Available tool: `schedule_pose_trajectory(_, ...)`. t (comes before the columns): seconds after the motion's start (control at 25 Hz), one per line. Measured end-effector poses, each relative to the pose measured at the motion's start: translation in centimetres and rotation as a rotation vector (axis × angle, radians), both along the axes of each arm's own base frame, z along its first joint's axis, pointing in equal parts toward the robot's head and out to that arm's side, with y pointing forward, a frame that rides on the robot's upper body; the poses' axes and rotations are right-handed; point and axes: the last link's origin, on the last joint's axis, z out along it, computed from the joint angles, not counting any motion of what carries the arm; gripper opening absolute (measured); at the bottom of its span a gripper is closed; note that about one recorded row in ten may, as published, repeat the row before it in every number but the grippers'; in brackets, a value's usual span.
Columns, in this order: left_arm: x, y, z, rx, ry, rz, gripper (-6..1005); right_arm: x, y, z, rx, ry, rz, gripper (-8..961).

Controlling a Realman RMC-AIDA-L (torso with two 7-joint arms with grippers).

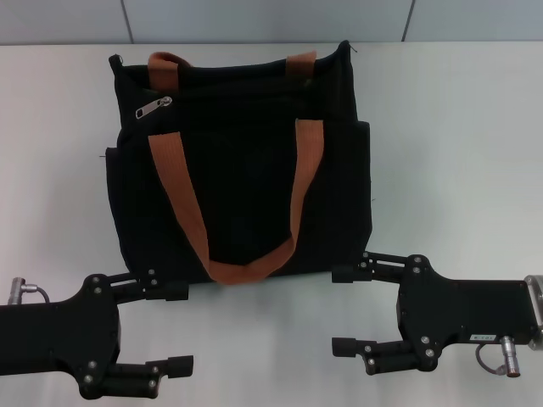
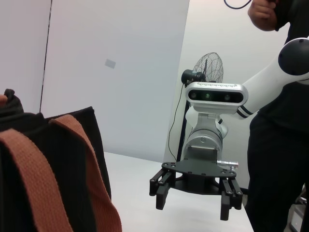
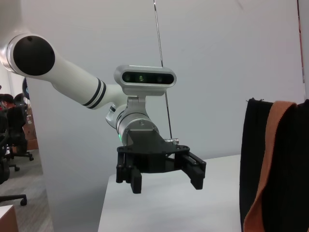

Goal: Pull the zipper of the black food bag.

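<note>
White tabletop bears black food bag (soft fabric).

I'm looking at a plain white surface backed by pale wall panels with thin seams. Beyond the surface edge I see a standing fan, a person in black, and office chairs on grey floor.

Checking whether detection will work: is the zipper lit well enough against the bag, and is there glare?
Head view: the zipper shines silver on the black food bag, even light, soft shadows, no table glare. Wrist views: zipper unseen.
</note>
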Motion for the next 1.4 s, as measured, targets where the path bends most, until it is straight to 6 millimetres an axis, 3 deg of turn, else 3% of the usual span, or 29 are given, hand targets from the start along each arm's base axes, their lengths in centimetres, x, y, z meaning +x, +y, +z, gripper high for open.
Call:
schedule_pose_trajectory(0.56,0.1,-0.1,0.1,-0.001,-0.01,-0.004,800,-0.1,0.0,0.1,-0.003,0.007,0.005,809)
schedule_pose_trajectory(0.8,1.1,0.2,0.5,0.057,-0.099,-0.006,796,-0.1,0.1,0.1,0.006,0.011,-0.003,808)
schedule_pose_trajectory(1.0,2.4,0.9,1.1,0.175,-0.234,0.0,793,0.0,0.1,0.1,0.005,0.01,-0.009,808)
schedule_pose_trajectory(1.16,2.7,1.6,2.9,0.337,-0.358,0.038,790,0.0,0.1,0.1,0.007,0.01,-0.013,808)
schedule_pose_trajectory(1.28,1.7,2.4,5.0,0.505,-0.453,0.136,788,0.0,0.0,0.1,0.007,0.011,-0.014,809)
schedule_pose_trajectory(1.4,0.2,3.6,6.0,0.615,-0.435,0.242,786,0.1,-0.1,0.2,0.007,0.013,-0.017,809)
